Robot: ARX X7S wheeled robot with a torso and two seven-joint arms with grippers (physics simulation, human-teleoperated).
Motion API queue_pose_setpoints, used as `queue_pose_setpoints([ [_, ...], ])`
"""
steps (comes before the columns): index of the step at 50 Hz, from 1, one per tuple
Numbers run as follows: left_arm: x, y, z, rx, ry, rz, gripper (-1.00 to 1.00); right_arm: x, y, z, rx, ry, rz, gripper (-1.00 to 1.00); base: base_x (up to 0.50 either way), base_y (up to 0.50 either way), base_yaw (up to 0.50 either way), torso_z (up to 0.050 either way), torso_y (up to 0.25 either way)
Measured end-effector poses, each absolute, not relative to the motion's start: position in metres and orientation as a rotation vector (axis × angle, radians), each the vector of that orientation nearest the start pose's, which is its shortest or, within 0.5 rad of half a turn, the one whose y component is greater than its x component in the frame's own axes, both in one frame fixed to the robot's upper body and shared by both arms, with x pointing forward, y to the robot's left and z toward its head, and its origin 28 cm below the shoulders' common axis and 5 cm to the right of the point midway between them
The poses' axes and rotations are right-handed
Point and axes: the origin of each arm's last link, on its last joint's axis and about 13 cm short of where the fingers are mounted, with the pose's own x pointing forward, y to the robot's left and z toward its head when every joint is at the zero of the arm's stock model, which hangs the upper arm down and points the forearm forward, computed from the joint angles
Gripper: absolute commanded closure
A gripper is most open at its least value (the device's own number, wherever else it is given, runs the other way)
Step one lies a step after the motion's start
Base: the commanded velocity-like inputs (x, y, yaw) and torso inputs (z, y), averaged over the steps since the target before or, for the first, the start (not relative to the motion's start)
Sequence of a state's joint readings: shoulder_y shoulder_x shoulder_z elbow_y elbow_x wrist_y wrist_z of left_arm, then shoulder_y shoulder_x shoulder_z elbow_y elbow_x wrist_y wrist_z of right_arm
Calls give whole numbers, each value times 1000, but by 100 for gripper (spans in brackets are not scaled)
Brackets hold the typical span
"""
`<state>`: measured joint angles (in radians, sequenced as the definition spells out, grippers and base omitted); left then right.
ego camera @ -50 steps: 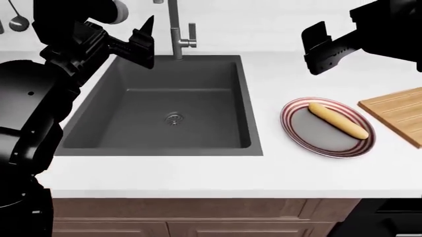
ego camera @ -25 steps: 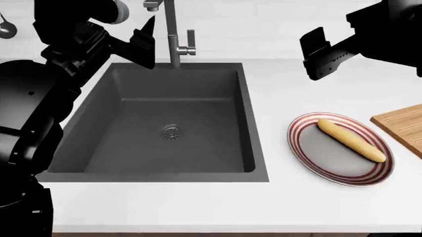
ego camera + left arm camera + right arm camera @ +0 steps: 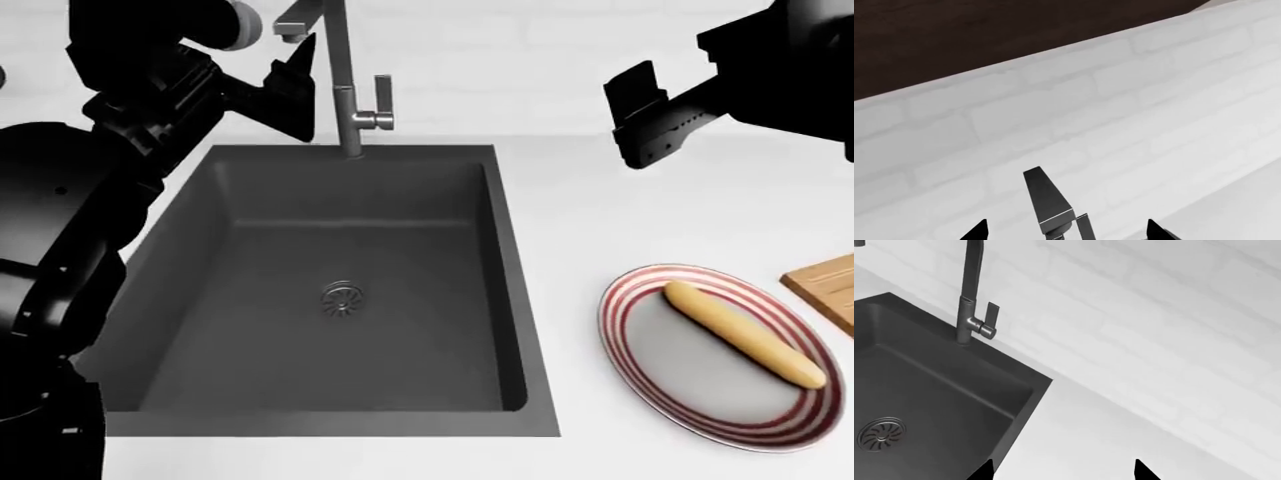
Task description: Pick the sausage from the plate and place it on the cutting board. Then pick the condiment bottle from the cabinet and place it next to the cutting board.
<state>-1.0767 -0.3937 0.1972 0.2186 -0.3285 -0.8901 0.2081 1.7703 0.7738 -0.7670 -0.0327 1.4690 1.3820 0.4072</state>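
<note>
In the left wrist view: left hand [image 3: 1066,231] spread, only two dark fingertips showing with nothing between them. White brick wall [image 3: 1121,125] ahead, faucet [image 3: 1051,205] top between the tips. No task thing here.

In the head view: right hand [image 3: 638,112] raised over the white surface [image 3: 627,220], empty; spread or pressed together can't be told from this angle. Sausage [image 3: 743,347] lies diagonally on the plate [image 3: 641,360], well below and outward of that hand. Cutting board [image 3: 827,290] corner just past the plate's far side. Sink [image 3: 347,290] to the hand's inner side. Condiment bottle not visible.

In the right wrist view: right hand's fingertips [image 3: 982,471] apart, nothing held, sink corner and bare surface beneath. Sausage not in this view.

Step in hand, judged: reach for the sausage. Bring the right hand over its middle, turn the jaws across its long axis, descend straight, close gently; it's round and could roll. Lift clear of the rim before heading to the board.
</note>
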Motion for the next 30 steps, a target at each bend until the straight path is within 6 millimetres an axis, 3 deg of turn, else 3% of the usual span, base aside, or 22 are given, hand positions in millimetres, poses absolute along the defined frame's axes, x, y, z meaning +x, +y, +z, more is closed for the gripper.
queue_pose_setpoints([
  [21,318,256,305,279,-296,-324,-100,260,-167,384,-418,238,267,-100,207,0,0,0,0],
  [30,319,256,304,279,-294,-327,-100,254,-169,383,-422,244,272,-100,0,0,0,0,0],
])
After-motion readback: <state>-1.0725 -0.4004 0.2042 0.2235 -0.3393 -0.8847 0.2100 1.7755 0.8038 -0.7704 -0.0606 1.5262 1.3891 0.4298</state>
